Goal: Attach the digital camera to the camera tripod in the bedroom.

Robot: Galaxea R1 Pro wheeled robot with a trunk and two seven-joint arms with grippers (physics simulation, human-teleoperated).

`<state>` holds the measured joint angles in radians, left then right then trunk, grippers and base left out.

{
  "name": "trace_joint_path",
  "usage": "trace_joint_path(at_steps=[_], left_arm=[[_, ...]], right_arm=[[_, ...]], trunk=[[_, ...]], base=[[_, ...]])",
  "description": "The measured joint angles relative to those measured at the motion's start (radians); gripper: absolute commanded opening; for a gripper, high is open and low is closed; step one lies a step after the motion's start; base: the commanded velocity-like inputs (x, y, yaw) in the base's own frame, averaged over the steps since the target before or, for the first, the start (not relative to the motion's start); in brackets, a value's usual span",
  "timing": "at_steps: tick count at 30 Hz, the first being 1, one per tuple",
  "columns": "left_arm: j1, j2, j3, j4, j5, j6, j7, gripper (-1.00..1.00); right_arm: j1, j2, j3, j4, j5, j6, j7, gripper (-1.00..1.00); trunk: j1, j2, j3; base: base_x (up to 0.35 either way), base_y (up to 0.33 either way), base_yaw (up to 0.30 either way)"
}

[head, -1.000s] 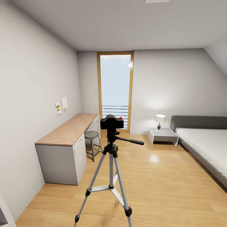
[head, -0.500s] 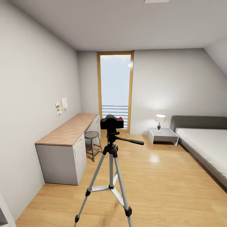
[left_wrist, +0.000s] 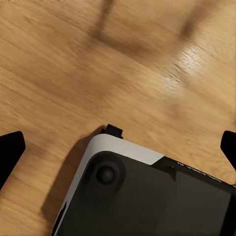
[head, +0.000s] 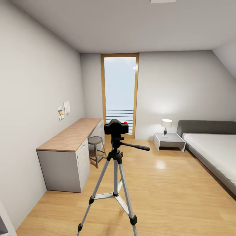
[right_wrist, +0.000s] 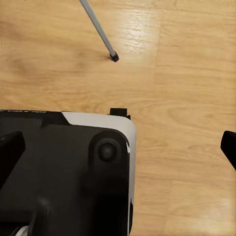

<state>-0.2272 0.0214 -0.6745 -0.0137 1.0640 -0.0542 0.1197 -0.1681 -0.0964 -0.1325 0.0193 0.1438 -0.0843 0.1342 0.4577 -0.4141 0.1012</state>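
Note:
The digital camera, black with a red button on top, sits on the head of the camera tripod in the middle of the bedroom. The tripod's pan handle points right. One silver tripod leg with its black foot rests on the wood floor in the right wrist view. My left gripper is open, its black fingertips far apart over the floor and my base. My right gripper is open too, its fingertips wide apart above my base, holding nothing.
A wood-topped grey desk with a round stool stands along the left wall. A bed and a nightstand with a lamp are at the right. The tall window is behind the tripod. My base is below both grippers.

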Motion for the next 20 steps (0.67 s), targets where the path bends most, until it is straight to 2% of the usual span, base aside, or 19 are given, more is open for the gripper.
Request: trace_joint_path(at_steps=[20], left_arm=[[0.000,0.000,0.000,0.000,0.000,0.000,0.000,1.00]], right_arm=[[0.000,0.000,0.000,0.000,0.000,0.000,0.000,1.00]], trunk=[[0.000,0.000,0.000]], base=[[0.000,0.000,0.000]])
